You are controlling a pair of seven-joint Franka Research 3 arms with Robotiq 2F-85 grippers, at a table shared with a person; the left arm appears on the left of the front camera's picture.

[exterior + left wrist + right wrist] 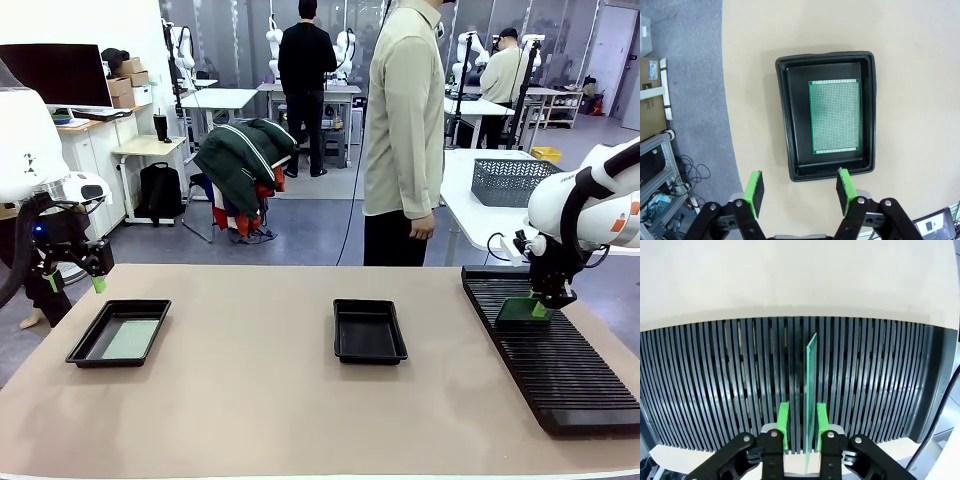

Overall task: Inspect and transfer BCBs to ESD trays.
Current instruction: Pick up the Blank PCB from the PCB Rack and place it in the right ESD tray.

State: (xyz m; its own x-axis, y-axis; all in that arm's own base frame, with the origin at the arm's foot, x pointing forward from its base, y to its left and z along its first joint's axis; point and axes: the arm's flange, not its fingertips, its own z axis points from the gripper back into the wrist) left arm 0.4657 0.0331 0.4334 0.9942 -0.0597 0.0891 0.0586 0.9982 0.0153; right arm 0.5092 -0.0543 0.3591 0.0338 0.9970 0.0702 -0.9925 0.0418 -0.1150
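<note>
1. Right tool (802,415) sits low over the black slotted rack (715,390) at the right side of the surface. Its pads stand apart on either side of a green board (811,370). A sliver of gap shows at one pad, so I judge the grip not yet made.
2. That board stands on edge in one slot, thin edge up. Its long side runs away from the tool along the slot. A straight upward lift looks like the way to free it without scraping the neighbouring ribs.
3. The right arm is plainly the nearer one; the left arm is well apart, at the opposite side.
4. Left of the rack, near the centre, the middle tray (370,332) lies empty, probably where this board goes.
5. At the left, the left tray (782,120) holds a second board (834,116) lying flat inside the rim. The left tool (799,192) hangs above one short end, pads apart, holding nothing.
6. The tan surface (250,400) is bare between trays and rack.
7. At the far side stands a person (405,130), arms down. Beyond the rack, a grey mesh basket (512,182) rests on a white table.
</note>
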